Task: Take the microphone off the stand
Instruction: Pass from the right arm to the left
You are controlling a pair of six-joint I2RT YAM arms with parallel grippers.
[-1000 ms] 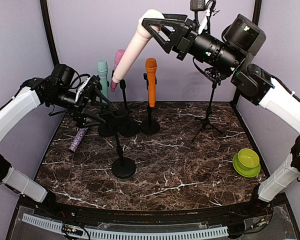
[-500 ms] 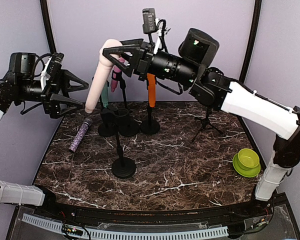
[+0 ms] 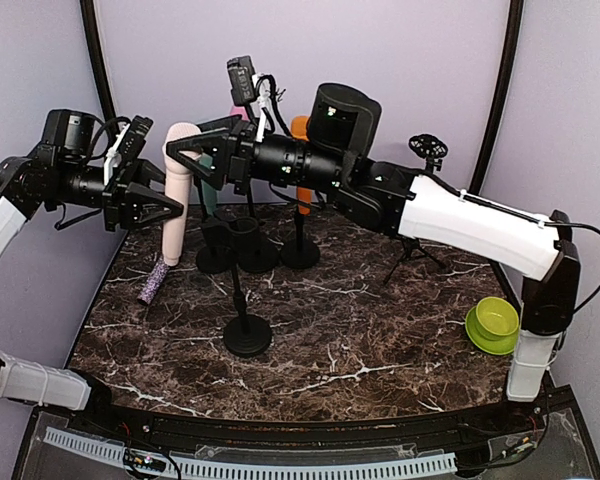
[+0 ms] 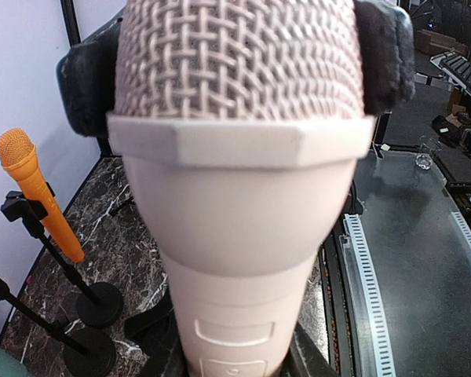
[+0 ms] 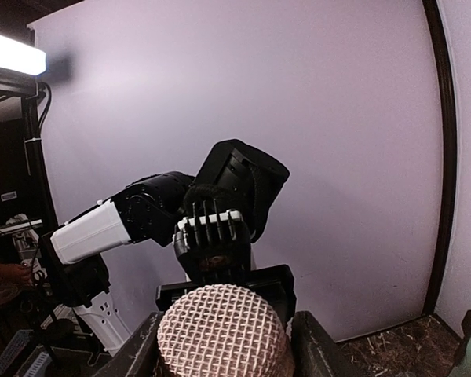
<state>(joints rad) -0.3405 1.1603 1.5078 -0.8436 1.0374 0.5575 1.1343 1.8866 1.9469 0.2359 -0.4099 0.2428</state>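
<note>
Microphone (image 3: 174, 200) moved left in right claw (image 3: 183, 150); bowl (image 3: 496, 318) stays on plate (image 3: 478, 340).

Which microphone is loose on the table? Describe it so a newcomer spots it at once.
Start at the dark marble table and go to its left edge, just left of the black stand bases. The purple glittery microphone lies flat on the tabletop there, while the orange microphone sits clipped in a stand.
</note>
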